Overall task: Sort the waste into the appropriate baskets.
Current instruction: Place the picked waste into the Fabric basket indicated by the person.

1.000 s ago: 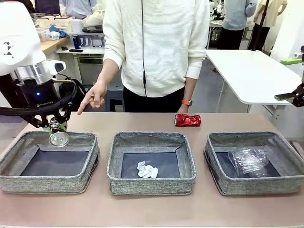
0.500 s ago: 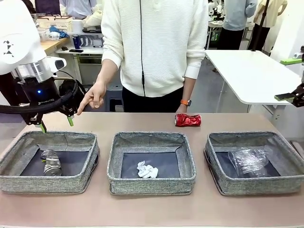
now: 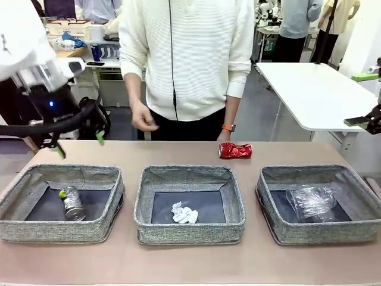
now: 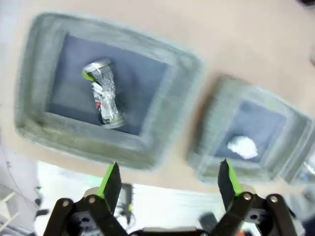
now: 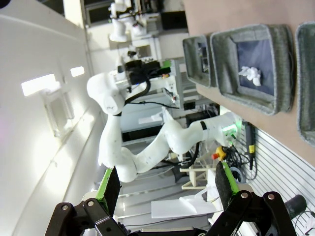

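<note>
Front view: left tool (image 3: 78, 145) open, empty — you should reach next for red can (image 3: 236, 150) — approach squarely.

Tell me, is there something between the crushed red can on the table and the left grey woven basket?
Nothing visible blocks it. The crushed red can lies on bare table behind the middle basket; the left grey woven basket is open-topped.

The brown table (image 3: 190, 262) filled the lower half of the frame. Three grey baskets stood on it in a row: left (image 3: 18, 229), centre (image 3: 190, 232), right (image 3: 280, 229). A crushed red can (image 3: 235, 150) lay behind them, right of centre.
</note>
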Robot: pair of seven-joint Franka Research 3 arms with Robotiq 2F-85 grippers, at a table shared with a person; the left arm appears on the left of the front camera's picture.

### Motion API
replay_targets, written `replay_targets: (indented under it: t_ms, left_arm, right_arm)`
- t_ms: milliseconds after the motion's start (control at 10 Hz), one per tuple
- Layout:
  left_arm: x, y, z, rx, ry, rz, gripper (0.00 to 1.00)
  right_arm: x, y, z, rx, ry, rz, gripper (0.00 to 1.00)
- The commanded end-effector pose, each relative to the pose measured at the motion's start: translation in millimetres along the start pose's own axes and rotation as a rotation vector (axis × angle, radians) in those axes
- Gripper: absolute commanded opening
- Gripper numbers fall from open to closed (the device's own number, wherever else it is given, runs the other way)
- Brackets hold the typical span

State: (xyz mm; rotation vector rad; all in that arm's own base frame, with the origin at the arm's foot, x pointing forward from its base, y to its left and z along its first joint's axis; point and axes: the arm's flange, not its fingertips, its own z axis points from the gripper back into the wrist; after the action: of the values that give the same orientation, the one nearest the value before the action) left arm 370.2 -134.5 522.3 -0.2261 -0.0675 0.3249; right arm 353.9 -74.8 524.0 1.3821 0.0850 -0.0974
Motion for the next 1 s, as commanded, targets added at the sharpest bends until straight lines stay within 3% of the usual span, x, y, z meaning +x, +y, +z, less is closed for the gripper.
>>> replay_targets:
  t_ms: [0, 100, 200, 400, 600, 700, 800, 900]
  left_arm:
    - [-4.0, -3.2, 50.1, -0.603, 0.308, -0.161, 1.00]
    - [4.5, 2.5, 68.0, -0.855, 0.390, -0.200, 1.00]
    - [13.9, 10.1, 75.3, -0.980, 0.453, -0.156, 1.00]
    - [13.0, 46.6, 82.3, -1.084, 0.481, -0.136, 1.00]
    - [-4.2, 79.6, 78.8, -1.076, 0.263, -0.167, 1.00]
    - [-1.2, 93.5, 68.6, -1.090, 0.299, -0.046, 1.00]
    - [7.9, 104.1, 51.9, -0.997, 0.406, 0.118, 1.00]
    - [5.8, 86.6, 83.1, -1.089, 0.291, -0.121, 1.00]
  right_arm:
    - [0.4, 1.8, -1.3, 0.014, -0.021, 0.012, 1.00]
    - [0.4, 1.8, -1.3, 0.014, -0.021, 0.012, 1.00]
    - [0.4, 1.8, -1.3, 0.014, -0.021, 0.012, 1.00]
    - [0.4, 1.8, -1.3, 0.014, -0.021, 0.012, 1.00]
    - [0.4, 1.8, -1.3, 0.014, -0.021, 0.012, 1.00]
    - [0.4, 1.8, -1.3, 0.014, -0.021, 0.012, 1.00]
    - [0.4, 1.8, -1.3, 0.014, -0.021, 0.012, 1.00]
    - [0.4, 1.8, -1.3, 0.014, -0.021, 0.012, 1.00]
